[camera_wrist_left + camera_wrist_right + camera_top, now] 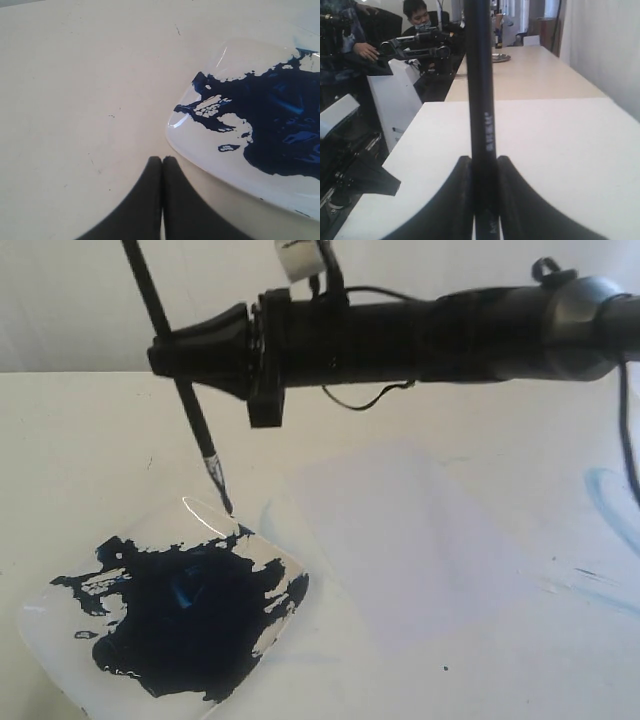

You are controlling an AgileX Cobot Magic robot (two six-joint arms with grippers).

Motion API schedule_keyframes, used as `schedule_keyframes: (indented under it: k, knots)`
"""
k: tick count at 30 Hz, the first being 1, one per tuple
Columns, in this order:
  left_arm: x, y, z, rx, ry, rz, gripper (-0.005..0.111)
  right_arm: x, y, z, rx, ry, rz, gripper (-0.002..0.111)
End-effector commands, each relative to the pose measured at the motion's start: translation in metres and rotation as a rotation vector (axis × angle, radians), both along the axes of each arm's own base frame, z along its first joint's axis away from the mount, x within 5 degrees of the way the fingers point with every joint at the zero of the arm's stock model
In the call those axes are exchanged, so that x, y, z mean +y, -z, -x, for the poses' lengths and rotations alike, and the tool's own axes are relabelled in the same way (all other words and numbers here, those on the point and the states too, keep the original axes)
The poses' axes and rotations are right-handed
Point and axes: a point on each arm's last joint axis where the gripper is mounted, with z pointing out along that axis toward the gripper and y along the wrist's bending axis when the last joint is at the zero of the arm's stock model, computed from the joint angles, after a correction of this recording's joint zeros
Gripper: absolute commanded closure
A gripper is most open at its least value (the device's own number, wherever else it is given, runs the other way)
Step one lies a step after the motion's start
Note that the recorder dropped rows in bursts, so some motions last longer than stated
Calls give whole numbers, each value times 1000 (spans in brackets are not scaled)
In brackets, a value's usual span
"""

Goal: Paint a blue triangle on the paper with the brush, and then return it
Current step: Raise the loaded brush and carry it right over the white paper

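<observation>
- Outside cam: the R arm [450, 325] reached in from the right, up high over the cream table [80, 440].
- The R gripper [168, 352] was squeezed tight on the brush [198, 425], partway down its black handle.
- The brush was tilted. Its top end leaned left and its painting end pointed down.
- The dark brush tip [226, 504] was right at the far rim of the clear plate [205, 515]. Couldn't tell if it touched.
- The plate had a big dark blue paint puddle [175, 625] in the middle.
- The paper [400, 530] lay flat on the table, to the right of the plate. Its edge was just beside the plate's corner. Couldn't tell if they overlapped.
- Some light blue smears [605, 500] showed at the far right side.
- L wrist cam: the L gripper [161, 162] had its 2 black fingers pressed together w/ nothing btwn them.
- It sat over bare table [75, 100], just beside the plate [200, 160] rim.
- The paint puddle [285, 125] covered most of the plate seen here.
- R wrist cam: the R gripper [482, 167] had a finger on each side of the brush [480, 90] handle, clamped on it.
- The handle stood straight up from the fingers.
- The table [560, 150] spread out behind it.
- Far back, a person w/ a face mask [420, 12] sat by another robot arm [420, 47].
</observation>
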Motion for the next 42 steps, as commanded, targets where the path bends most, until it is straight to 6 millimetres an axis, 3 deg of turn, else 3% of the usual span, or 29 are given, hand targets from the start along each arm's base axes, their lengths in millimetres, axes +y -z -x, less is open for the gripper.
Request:
schedule_keyframes:
  k: [1,4,9,14,19,26,42]
  knots:
    - [0,-1,0,-6,0,16,107,-31,-39,0,-51,51,-38,108]
    - [0,-1,0,-6,0,16,107,-53,-57,-1,-80,93,-27,108]
    - [0,-1,0,-8,0,16,107,-96,-65,-5,-71,216,-40,108]
    - [0,-1,0,-8,0,16,107,-149,-58,-3,-40,375,-30,108]
    - [0,-1,0,-8,0,16,107,-183,-36,2,-11,496,-21,108]
    - [0,-1,0,-8,0,16,107,-188,-7,10,-3,512,20,108]
    - [0,-1,0,-8,0,16,107,-188,-5,10,5,512,23,108]
